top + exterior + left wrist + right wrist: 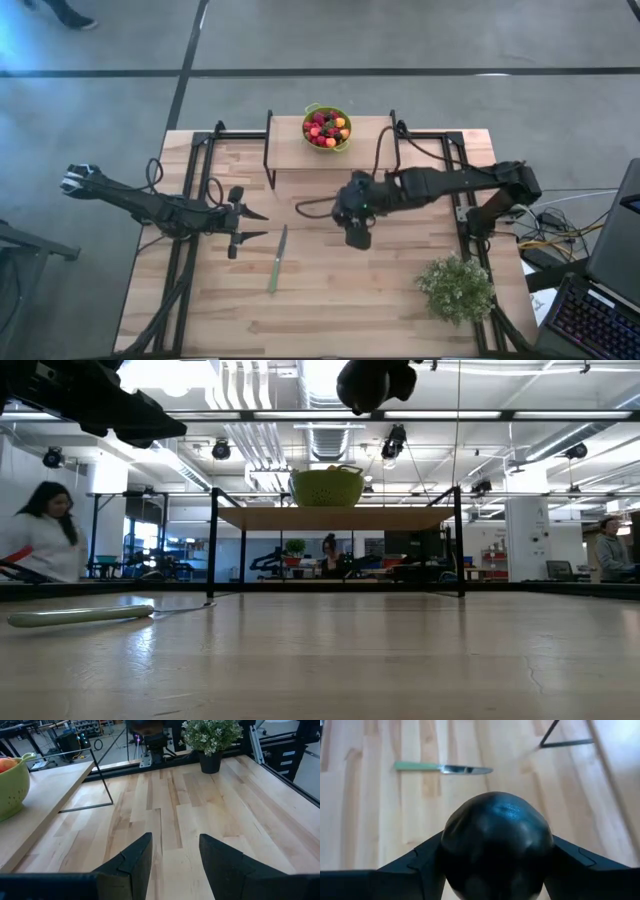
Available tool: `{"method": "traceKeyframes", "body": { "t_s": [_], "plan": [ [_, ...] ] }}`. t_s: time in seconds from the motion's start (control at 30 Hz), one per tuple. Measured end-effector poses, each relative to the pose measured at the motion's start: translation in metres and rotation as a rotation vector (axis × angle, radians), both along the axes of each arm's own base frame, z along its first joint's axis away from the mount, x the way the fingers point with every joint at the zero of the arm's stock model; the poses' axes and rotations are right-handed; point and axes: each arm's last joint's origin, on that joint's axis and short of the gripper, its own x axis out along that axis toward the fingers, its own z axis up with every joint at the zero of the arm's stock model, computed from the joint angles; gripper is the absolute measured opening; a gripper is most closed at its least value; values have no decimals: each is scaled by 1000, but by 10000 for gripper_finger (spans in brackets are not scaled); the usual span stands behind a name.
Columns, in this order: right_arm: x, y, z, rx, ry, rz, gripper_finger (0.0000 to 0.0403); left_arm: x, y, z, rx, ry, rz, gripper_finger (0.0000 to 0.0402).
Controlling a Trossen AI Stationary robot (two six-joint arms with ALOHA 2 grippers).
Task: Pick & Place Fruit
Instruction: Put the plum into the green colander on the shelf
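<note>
My right gripper [495, 865] pinches the big dark round fruit [495, 840] high above mid-table, so I should carry it level to the green bowl [327, 128] on the raised shelf [290, 150] before releasing, while my left gripper [252, 225] waits spread, empty.

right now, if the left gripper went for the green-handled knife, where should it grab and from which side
Probably the green handle, from straight above. The knife lies flat on the table with bare wood around it, its handle toward the front edge, so fingers could straddle the handle across its width. The left gripper hovers open beside it.
</note>
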Motion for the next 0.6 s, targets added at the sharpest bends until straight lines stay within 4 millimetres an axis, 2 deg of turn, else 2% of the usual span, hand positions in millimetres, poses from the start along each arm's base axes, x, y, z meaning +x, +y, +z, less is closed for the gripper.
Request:
{"method": "traceKeyframes", "body": {
  "t_s": [0.17, 0.37, 0.6],
  "plan": [
    [3, -19, 9, -16, -28, -31, 245, 0, 0, 0, 0, 1, 1, 170],
    [6, -42, 18, -46, -75, -62, 262, 0, 0, 0, 0, 1, 0, 170],
    [5, -77, 33, -91, -134, -117, 247, 0, 0, 0, 0, 1, 0, 170]
  ]
}}
